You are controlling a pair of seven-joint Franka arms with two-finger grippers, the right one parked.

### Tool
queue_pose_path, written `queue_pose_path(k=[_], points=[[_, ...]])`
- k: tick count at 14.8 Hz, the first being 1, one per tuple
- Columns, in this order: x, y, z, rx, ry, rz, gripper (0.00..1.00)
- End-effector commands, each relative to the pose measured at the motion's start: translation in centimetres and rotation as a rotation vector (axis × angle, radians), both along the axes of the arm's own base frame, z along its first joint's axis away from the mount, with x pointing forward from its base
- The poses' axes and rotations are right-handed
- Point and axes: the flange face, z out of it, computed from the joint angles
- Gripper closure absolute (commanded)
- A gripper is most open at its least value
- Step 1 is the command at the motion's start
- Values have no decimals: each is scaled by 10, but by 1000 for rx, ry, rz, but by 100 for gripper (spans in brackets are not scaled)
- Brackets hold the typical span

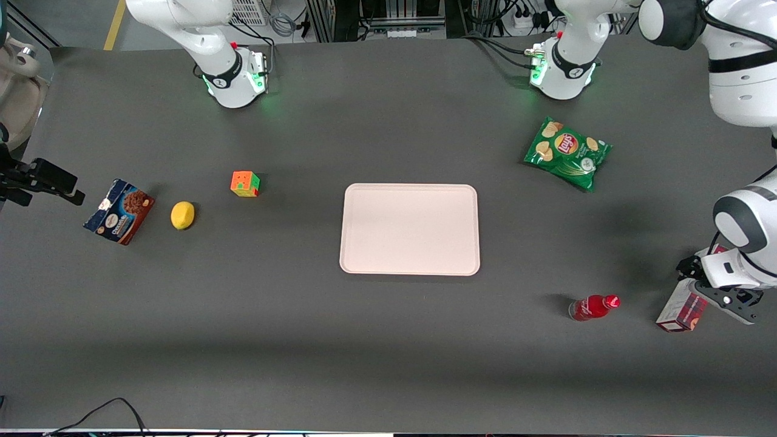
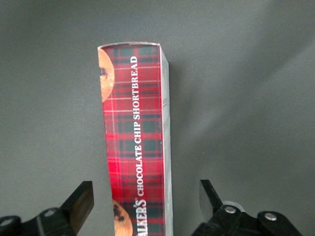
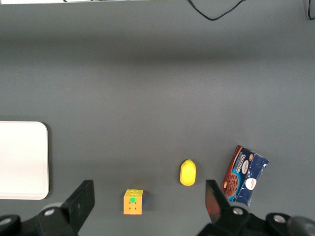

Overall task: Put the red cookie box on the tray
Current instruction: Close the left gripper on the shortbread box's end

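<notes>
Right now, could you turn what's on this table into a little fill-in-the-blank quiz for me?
1. The gripper hangs open with one finger on each side of the ____ cookie box.
2. The pink tray holds ____ items.
3. The yellow lemon lies between the cube and the ____ cookie box.
4. The small red bottle lies nearer the front camera than the green ____ bag.

Missing words: red; no; blue; chips

The red cookie box (image 2: 135, 142) is showing a dark red plaid print with white lettering. The tray (image 1: 410, 229) is appearing pale pink against the dark grey table (image 1: 388, 352). The gripper (image 2: 145, 206), above the box, is presenting black fingers.
</notes>
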Motion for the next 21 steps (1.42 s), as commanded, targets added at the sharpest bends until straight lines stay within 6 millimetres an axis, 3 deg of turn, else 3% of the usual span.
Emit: queue_pose_path(k=[1,4,7,9,11,13,16,21], points=[[6,3,-9,4,-14,-16,6],[8,3,-19,-14,-24,6,15],[8,2,-19,-15,-24,4,39],[8,1,-19,-15,-23,1,64],[8,0,-20,-16,-20,0,81],[8,0,-18,-15,-19,-3,88],[10,-7,-3,-27,-14,-4,88],[-15,-27,78,-160,148,180,88]])
